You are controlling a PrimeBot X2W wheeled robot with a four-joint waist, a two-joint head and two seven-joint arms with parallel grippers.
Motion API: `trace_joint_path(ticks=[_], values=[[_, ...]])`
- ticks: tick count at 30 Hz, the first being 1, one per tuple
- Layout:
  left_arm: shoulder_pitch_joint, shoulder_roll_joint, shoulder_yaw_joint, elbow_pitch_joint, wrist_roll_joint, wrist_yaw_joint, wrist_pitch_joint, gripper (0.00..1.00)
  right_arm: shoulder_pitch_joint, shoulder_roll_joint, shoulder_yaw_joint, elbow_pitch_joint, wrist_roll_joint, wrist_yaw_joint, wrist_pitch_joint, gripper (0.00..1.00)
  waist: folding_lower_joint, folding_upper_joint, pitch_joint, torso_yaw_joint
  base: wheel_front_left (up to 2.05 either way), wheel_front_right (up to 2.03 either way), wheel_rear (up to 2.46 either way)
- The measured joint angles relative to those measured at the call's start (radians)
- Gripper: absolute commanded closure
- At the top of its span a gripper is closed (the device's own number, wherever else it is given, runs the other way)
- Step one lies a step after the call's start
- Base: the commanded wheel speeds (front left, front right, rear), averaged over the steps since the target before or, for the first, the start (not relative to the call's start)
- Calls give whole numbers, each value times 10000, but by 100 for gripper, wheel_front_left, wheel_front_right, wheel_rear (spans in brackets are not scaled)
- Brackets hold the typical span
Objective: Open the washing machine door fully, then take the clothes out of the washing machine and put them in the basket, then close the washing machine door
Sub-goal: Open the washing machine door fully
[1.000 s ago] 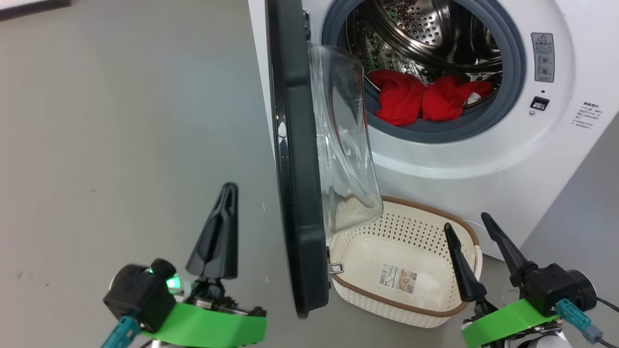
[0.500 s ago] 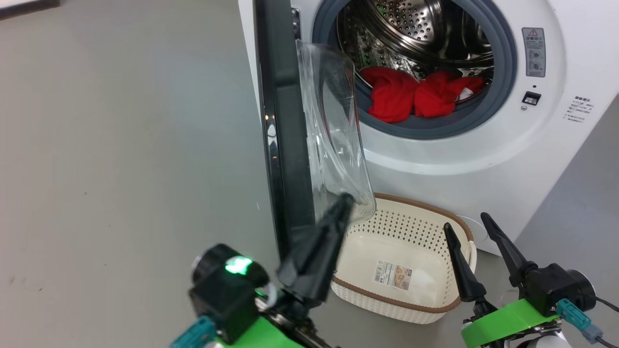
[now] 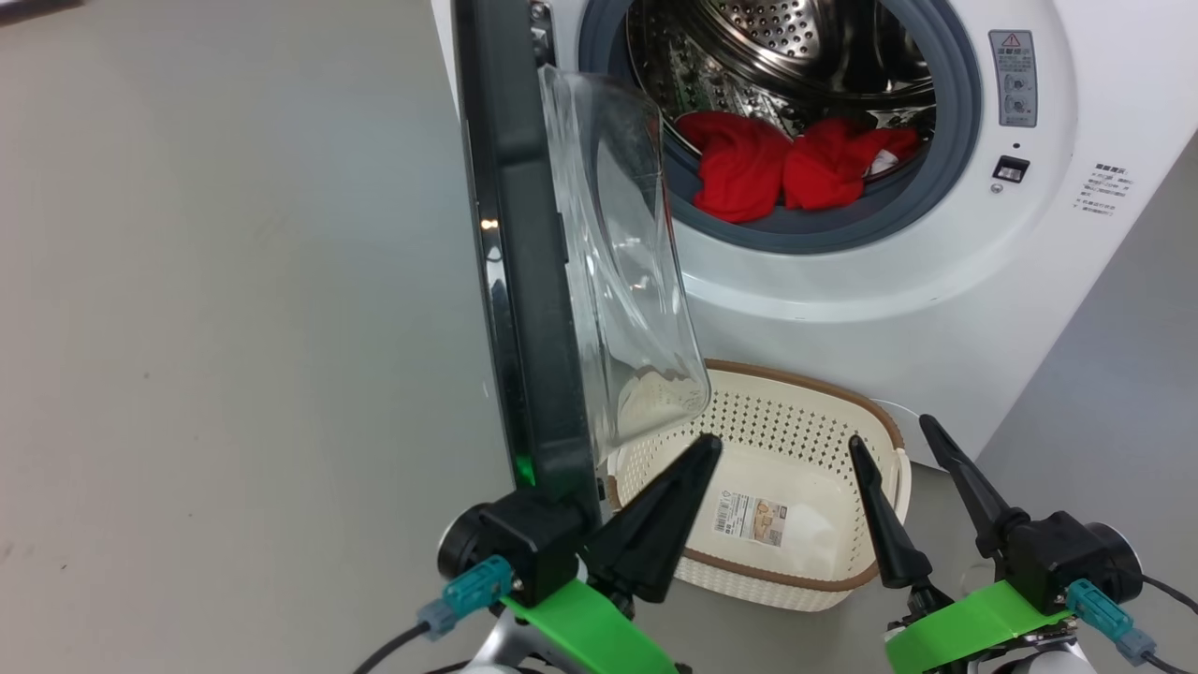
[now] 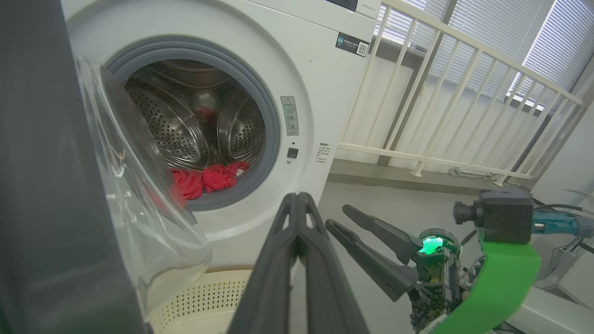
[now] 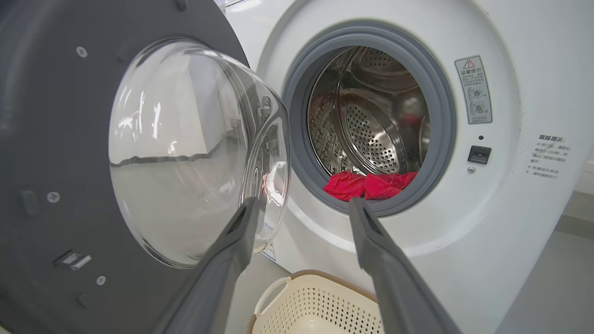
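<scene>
Black-rimmed round glass door (image 3: 524,281) open; red fabric clothes (image 3: 777,168) at the steel drum (image 3: 796,47)'s front edge.
My left gripper (image 3: 707,445) is pinched closed, my right gripper (image 3: 889,432) spread wide.

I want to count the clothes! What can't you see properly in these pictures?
- Head view: the clothes are bunched together, so their count is unclear.
- Head view: the washing machine door and the left gripper hide part of the basket.
- Right wrist view: the basket is cut off by the bottom edge.

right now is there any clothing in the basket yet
No, the basket holds just its paper label, while the red clothes lie inside the washing machine.
</scene>
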Motion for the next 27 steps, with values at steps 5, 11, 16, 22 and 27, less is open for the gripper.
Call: trace_joint_path(ticks=[5,11,16,22,27], values=[[-144,-6,19,819,-31,339,-337,100,-6,0,84,38,10,0,0,0,-1,0,0,-77,0,0,0],[-286,-31,125,1425,-82,451,-688,100,-7,0,48,61,58,0,0,0,0,0,-3,-15,0,0,0],[-286,-6,295,1730,-86,612,-777,100,-6,-2,40,79,58,0,0,0,0,0,-4,162,0,0,0],[-281,13,360,1839,-86,732,-863,100,-4,0,46,111,58,0,0,0,0,0,-46,439,0,0,0],[-255,199,552,1778,-88,982,-949,100,-4,0,174,165,58,0,0,0,0,0,-55,570,0,0,0]])
